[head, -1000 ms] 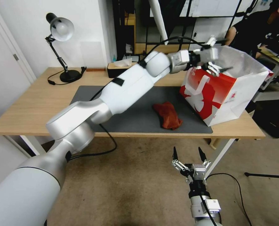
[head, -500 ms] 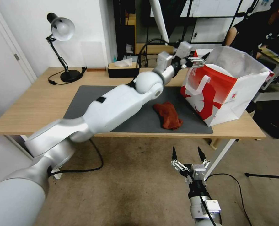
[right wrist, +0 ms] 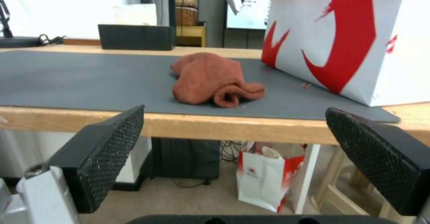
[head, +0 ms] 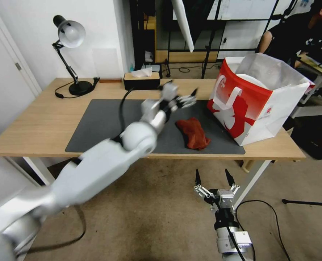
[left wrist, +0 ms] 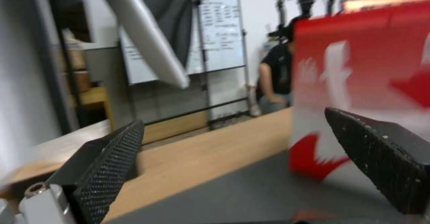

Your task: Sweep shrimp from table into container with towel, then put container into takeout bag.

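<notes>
Seemingly task nearing completion — no loose shrimp lying on table (head: 41, 119), sweeping judged done.
Left gripper (head: 184, 101) hanging over mat (head: 103, 123), jaws apart, carrying nothing.
Towel (head: 194, 132) lying crumpled on mat, near front edge, just beside takeout bag (head: 255, 105).
Takeout bag standing upright at table's right end, mouth gaping; container (head: 250, 79) sitting inside — contents hidden.
Right gripper (head: 211, 178) idling below table edge, jaws spread, empty.

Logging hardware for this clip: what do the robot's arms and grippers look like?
Both arms have smooth white and silver-grey shells with rounded joints and black cables alongside. The left gripper and right gripper are silver metal bodies with two slim black fingers; the wrist views show knurled black pads and a silver screw.
</notes>
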Controlling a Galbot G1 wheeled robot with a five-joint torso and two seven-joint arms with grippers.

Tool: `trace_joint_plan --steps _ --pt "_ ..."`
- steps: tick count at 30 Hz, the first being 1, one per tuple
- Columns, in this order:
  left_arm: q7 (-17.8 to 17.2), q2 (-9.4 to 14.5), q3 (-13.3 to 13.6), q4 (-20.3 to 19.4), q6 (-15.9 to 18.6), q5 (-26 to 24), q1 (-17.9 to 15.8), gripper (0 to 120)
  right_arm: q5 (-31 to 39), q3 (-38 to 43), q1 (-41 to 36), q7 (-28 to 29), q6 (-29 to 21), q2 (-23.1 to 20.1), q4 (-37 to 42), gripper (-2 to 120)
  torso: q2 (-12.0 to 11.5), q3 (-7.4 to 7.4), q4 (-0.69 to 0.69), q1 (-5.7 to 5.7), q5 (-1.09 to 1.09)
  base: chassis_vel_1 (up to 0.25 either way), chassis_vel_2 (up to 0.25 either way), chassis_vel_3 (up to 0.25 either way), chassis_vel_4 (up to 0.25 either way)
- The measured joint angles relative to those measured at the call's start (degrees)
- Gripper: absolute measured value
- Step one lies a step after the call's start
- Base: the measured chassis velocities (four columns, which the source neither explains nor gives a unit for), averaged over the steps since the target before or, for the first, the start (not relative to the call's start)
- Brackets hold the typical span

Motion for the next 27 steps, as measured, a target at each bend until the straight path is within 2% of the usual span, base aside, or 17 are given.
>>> trace_joint_plan --steps 2,3,5,6,7,9,10,11,12,15,18,19,21,22,23,26,27 --pt "-0.2 1.1 -0.9 -1.1 -0.1 0.9 1.5 100 -0.1 -0.1 0.1 0.0 -0.1 0.0 0.0 100 0.0 0.00 0.00 -0.01 0.00 0.000 0.000 0.000 0.000" --pt "-0.3 3.6 -2.6 -3.1 -0.3 2.8 4.9 100 -0.1 -0.2 0.3 0.2 -0.4 0.1 0.0 100 0.0 0.00 0.03 -0.01 0.00 0.000 0.000 0.000 0.000" --pt "-0.3 5.6 -3.9 -4.5 -0.7 4.4 7.8 100 -0.1 -0.3 0.3 0.3 -0.6 0.2 0.0 100 0.0 0.00 0.04 0.00 -0.03 0.000 0.000 0.000 0.000" --pt "-0.1 8.3 -6.1 -6.6 -1.5 6.5 11.6 100 -0.1 -0.4 0.5 0.3 -0.8 0.2 0.0 100 0.0 0.00 0.07 -0.01 -0.01 0.000 0.000 0.000 0.000" --pt "-0.1 8.3 -6.1 -6.6 -1.5 6.5 11.6 100 -0.1 -0.4 0.5 0.3 -0.8 0.2 0.0 100 0.0 0.00 0.07 -0.01 -0.01 0.000 0.000 0.000 0.000" --pt "0.4 10.9 -9.5 -9.2 -2.8 9.1 16.9 100 -0.2 -0.5 0.6 0.3 -0.9 0.1 0.2 100 0.0 -0.01 0.10 -0.01 -0.02 0.000 0.000 0.000 0.000" --pt "1.1 12.7 -14.5 -11.8 -4.1 11.6 23.0 100 -0.2 -0.5 0.6 0.4 -1.0 0.0 0.2 100 0.0 -0.01 0.05 -0.01 0.01 0.000 0.000 0.000 0.000" --pt "1.1 12.7 -14.5 -11.8 -4.1 11.6 23.0 100 -0.2 -0.5 0.6 0.4 -1.0 0.0 0.2 100 0.0 -0.01 0.05 -0.01 0.01 0.000 0.000 0.000 0.000" --pt "1.5 13.3 -17.8 -13.6 -4.9 12.9 28.0 100 -0.1 -0.5 0.6 0.4 -1.0 -0.1 0.2 100 0.0 -0.01 0.05 -0.02 0.02 0.000 0.000 0.000 0.000" --pt "1.7 13.7 -20.2 -14.8 -5.5 13.8 31.8 100 -0.1 -0.5 0.6 0.4 -1.0 -0.3 0.2 100 0.0 -0.01 0.05 -0.01 -0.04 0.000 0.000 0.000 0.000" --pt "2.4 14.1 -27.8 -16.5 -9.0 17.7 42.8 100 -0.2 -0.4 0.3 0.4 -1.0 -0.5 0.1 100 0.0 -0.01 0.04 -0.02 -0.01 0.000 0.000 0.000 0.000" --pt "2.4 14.1 -27.8 -16.5 -9.0 17.7 42.8 100 -0.2 -0.4 0.3 0.4 -1.0 -0.5 0.1 100 0.0 -0.01 0.04 -0.02 -0.01 0.000 0.000 0.000 0.000" --pt "2.0 13.1 -33.3 -17.5 -12.2 20.6 52.7 100 -0.2 0.0 0.2 0.4 -0.9 -0.5 0.4 100 0.0 -0.01 0.05 -0.01 0.00 0.000 0.000 0.000 0.000" --pt "1.7 12.4 -34.6 -17.7 -13.3 21.8 55.7 100 -0.2 0.1 0.2 0.4 -0.9 -0.5 0.5 100 0.0 -0.01 0.06 -0.02 0.00 0.000 0.000 0.000 0.000" --pt "1.7 12.4 -34.6 -17.7 -13.3 21.8 55.7 100 -0.2 0.1 0.2 0.4 -0.9 -0.5 0.5 100 0.0 -0.01 0.06 -0.02 0.00 0.000 0.000 0.000 0.000" --pt "0.8 9.5 -37.6 -17.8 -17.2 26.5 63.3 100 -0.1 0.9 0.4 0.2 0.0 -0.5 0.7 100 0.0 -0.01 0.05 -0.01 0.01 0.000 0.000 0.000 0.000" --pt "0.8 9.5 -37.6 -17.8 -17.2 26.5 63.3 100 -0.1 0.9 0.4 0.2 0.0 -0.5 0.7 100 0.0 -0.01 0.05 -0.01 0.01 0.000 0.000 0.000 0.000"
